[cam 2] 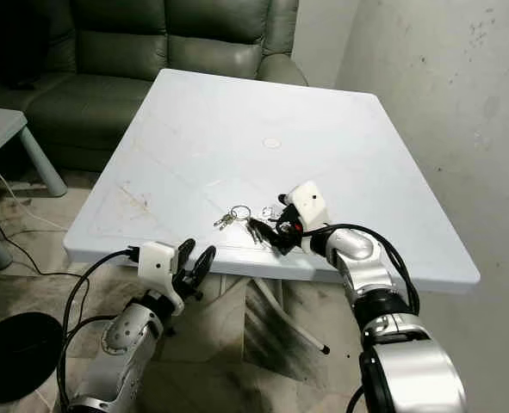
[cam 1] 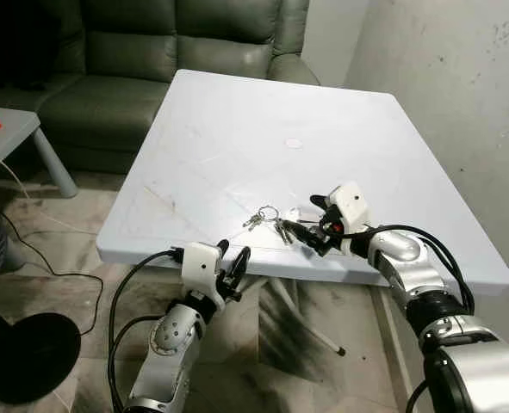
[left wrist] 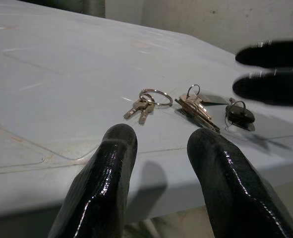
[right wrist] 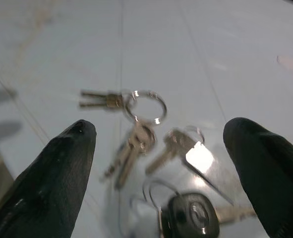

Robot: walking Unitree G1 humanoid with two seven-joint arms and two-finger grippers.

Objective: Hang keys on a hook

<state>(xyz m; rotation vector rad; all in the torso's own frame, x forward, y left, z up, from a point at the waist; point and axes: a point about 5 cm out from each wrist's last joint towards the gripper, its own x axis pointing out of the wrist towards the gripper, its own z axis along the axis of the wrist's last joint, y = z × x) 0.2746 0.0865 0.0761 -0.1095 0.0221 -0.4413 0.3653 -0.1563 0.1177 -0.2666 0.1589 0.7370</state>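
A bunch of keys [cam 1: 267,217] lies on the white table [cam 1: 237,129] close to its front edge: a ring with small silver keys [right wrist: 145,106], brass keys [left wrist: 196,109] and a black fob [right wrist: 193,215]. My right gripper [cam 1: 310,220] moves low over the table, open, one finger on each side of the bunch [right wrist: 161,128] and not touching it. My left gripper [cam 1: 231,255] is open just above the table edge, pointing at the keys [left wrist: 148,101] from a short way off.
A green sofa [cam 1: 151,52] stands behind the table. A small grey side table [cam 1: 13,129] and a black round fan base [cam 1: 30,353] with a cable are at the left. A bare wall [cam 1: 461,86] is close on the right. A thin leg [cam 1: 314,331] slants under the table.
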